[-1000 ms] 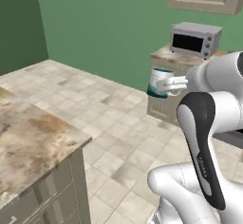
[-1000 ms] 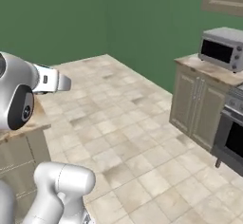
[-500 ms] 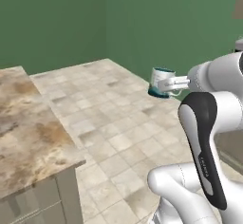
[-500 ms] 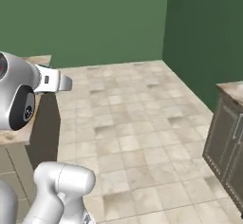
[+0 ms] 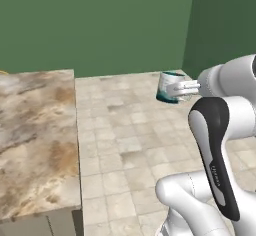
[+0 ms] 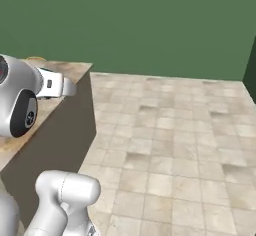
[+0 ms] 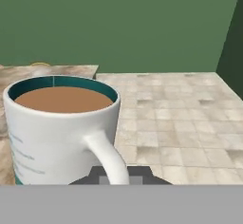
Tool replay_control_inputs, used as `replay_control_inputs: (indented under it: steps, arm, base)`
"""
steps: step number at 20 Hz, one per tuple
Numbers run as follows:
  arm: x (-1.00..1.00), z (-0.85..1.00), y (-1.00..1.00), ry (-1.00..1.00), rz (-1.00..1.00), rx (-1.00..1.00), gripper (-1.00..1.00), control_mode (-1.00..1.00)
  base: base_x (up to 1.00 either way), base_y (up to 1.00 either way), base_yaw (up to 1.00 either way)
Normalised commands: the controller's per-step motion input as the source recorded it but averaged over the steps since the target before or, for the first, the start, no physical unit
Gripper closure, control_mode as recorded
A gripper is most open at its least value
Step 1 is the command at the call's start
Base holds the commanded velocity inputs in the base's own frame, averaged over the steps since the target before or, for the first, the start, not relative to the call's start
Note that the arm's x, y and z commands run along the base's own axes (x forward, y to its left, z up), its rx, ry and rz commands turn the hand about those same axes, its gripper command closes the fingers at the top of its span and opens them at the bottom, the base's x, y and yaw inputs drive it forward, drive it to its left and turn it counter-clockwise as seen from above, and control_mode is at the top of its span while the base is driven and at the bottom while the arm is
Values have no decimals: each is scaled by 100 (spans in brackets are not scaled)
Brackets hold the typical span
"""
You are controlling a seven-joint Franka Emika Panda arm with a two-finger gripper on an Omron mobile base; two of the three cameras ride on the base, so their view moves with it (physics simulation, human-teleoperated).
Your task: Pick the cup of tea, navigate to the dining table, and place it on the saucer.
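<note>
A dark green wall (image 5: 95, 25) is closing off the far side of the room, and a beige tiled floor (image 6: 175, 130) is running from it toward the camera. The marbled stone-topped counter (image 5: 35, 135) is sitting at the left in the left base view, its long edge running beside the tiles; in the right base view its top (image 6: 62, 70) is showing behind the arm, with the dark side panel dropping to the floor. The white arm (image 5: 220, 145) is rising from the lower right of the left base view and reaching out over the tiles, off the counter's right edge. The gripper (image 5: 186, 86) is carrying the cup (image 5: 170, 87) in the air above the floor, well apart from the counter top, and the cup is sitting upright. In the hand view the cup (image 7: 57, 133) is looming close, brown tea level inside the teal rim, handle turned toward the camera. The jaws are clamped on the cup, gripping it by the handle.
</note>
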Motion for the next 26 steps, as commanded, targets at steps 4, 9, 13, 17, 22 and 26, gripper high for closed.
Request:
replay_control_inputs:
  steps: [4, 9, 13, 17, 22, 26]
  arm:
    - [0, 0, 0, 0, 0, 0, 100, 100]
    - [0, 0, 0, 0, 0, 0, 100, 100]
    - [0, 0, 0, 0, 0, 0, 100, 100]
    - [0, 0, 0, 0, 0, 0, 100, 100]
    - [0, 0, 0, 0, 0, 0, 100, 100]
    - [0, 0, 0, 0, 0, 0, 100, 100]
  base:
    - [100, -51, 62]
    - [100, -52, 63]
    - [75, -66, 60]
    - [54, -79, 57]
    - [42, -94, 48]
    - [23, -100, 31]
